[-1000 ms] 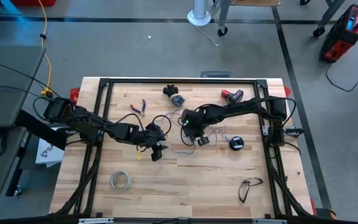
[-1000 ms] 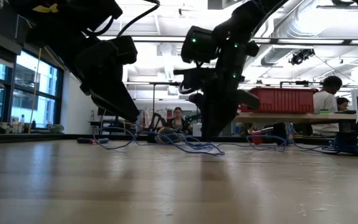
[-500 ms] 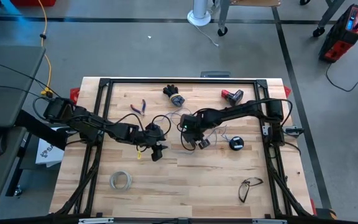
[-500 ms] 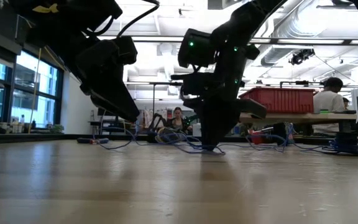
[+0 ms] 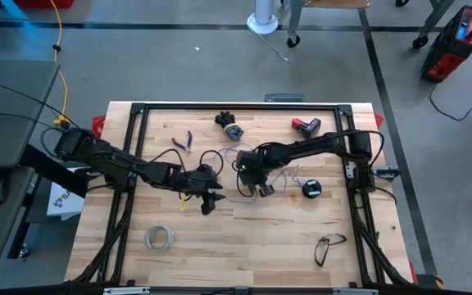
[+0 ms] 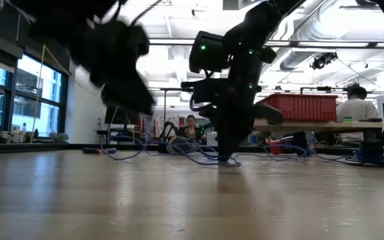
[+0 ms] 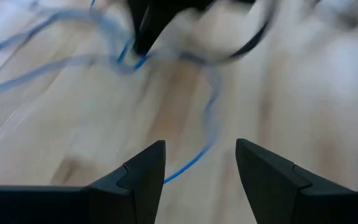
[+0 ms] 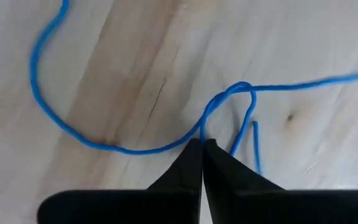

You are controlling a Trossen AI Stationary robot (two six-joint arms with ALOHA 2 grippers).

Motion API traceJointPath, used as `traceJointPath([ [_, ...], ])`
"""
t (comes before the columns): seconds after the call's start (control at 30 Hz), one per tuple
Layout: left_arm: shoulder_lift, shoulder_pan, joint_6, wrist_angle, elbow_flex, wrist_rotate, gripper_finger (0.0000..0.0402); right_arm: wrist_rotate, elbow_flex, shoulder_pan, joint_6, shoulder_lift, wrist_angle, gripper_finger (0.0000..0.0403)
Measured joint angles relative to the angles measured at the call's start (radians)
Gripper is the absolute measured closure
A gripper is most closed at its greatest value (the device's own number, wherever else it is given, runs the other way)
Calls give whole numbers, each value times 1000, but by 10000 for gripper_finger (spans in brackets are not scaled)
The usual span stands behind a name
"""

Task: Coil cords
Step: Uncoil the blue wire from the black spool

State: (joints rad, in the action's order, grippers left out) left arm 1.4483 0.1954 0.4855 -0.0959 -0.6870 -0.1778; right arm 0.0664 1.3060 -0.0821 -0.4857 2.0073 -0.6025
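Right end effector [image 8: 202, 144] pinched shut on blue wire [image 8: 123, 148] at table centre | left end effector [image 7: 201, 163] open, empty, wire beyond fingertips

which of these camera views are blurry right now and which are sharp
Left wrist view: motion-smeared, the blue wire and wood streaked, only the left tool crisp. Low view: the left arm blurs against bright ceiling lights. Right wrist view: sharp, the right tool shut on the wire. High view: evenly lit, clear.

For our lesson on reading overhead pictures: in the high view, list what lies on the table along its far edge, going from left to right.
Small pliers → rolled-up dark gloves → red and black power tool.
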Motion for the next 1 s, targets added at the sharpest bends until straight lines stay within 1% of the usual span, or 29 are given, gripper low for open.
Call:
traceJointPath([
  [0.1, -92, 12, 31, 16, -48, 1, 214, 90, 53, -22, 213, -39, -43, 402],
  [0.17, -167, 18, 54, 59, -86, -37, 214, 120, 98, -31, 346, -99, -21, 402],
  [0.27, -277, 26, 97, 154, -135, -133, 214, 111, 165, -36, 498, -183, 38, 402],
  [0.4, -415, 57, 113, 233, -167, -280, 214, 34, 275, -12, 621, -263, 93, 402],
  [0.5, -496, 79, 114, 203, -183, -353, 214, -26, 373, 23, 653, -289, 116, 403],
  [0.57, -523, 87, 97, 157, -198, -371, 214, -69, 445, 54, 645, -282, 124, 403],
  [0.67, -526, 95, 49, 101, -237, -374, 214, -148, 528, 93, 617, -274, 155, 403],
  [0.77, -504, 102, -20, 73, -305, -373, 214, -237, 569, 117, 608, -275, 155, 403],
  [0.87, -466, 105, -82, 142, -377, -379, 214, -317, 577, 127, 587, -272, 146, 403],
  [0.93, -435, 106, -108, 208, -424, -396, 214, -343, 577, 128, 576, -271, 146, 403],
  [1.0, -404, 106, -133, 283, -471, -436, 214, -355, 577, 129, 568, -269, 146, 403],
])
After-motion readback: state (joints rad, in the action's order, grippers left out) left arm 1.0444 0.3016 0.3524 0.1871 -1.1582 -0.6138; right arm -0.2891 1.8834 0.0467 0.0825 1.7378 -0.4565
